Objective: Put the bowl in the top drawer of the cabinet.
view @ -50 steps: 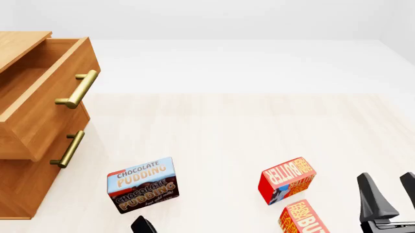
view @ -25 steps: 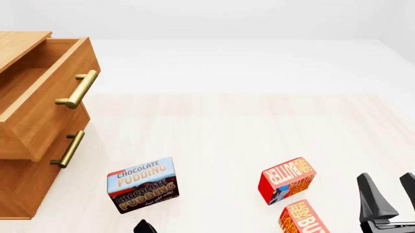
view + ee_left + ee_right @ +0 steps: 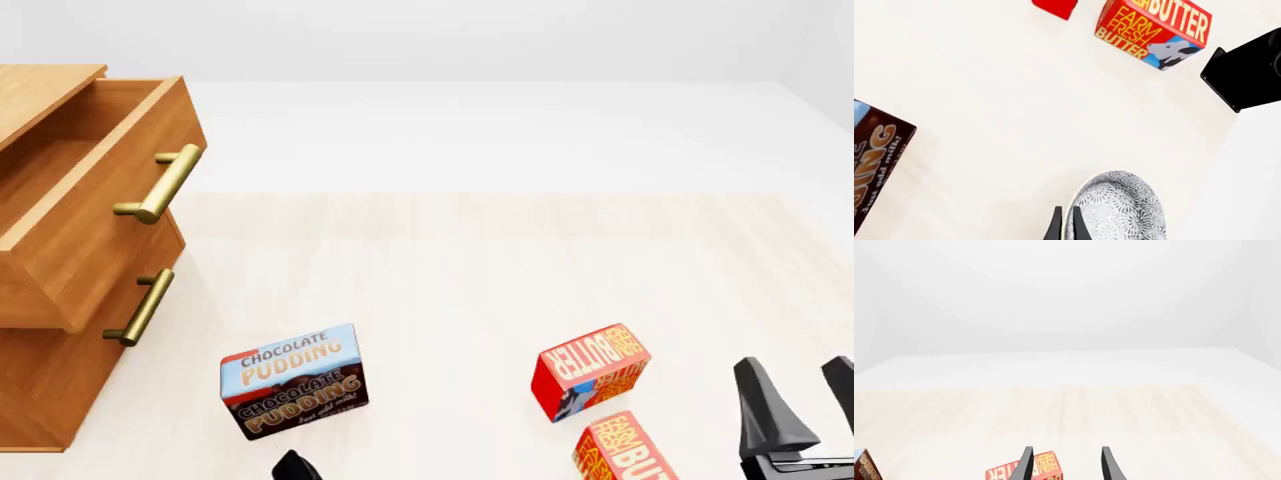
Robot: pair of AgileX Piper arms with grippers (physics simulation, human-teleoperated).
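The bowl (image 3: 1117, 207) shows only in the left wrist view, at the lower middle of the frame, with its speckled inside turned to the camera. The two dark fingertips (image 3: 1056, 229) of the left end effector (image 3: 1065, 229) stand pressed close together at the bowl's rim, with only a thin gap between them, so I judge that they are pinching the wall of the bowl. In the front view the bowl is not seen; only a tip of the left end effector appears at the bottom edge, just below the pudding box (image 3: 292, 380).

The step in hand seems to be the grasp and first lift of the bowl. The top drawer (image 3: 83, 190) of the cabinet (image 3: 40, 390) is already pulled out, at the upper left of the front view, with its inside bare where it is visible. The next move calls for raising the bowl above the pudding box, carrying it up and left over the drawer's front with the brass handle (image 3: 160, 183), and then lowering it inside.

The right end effector (image 3: 801, 405) rests at the lower right of the front view with its fingers spread and holding nothing, beside the butter boxes (image 3: 591, 370) on the table (image 3: 507, 260).
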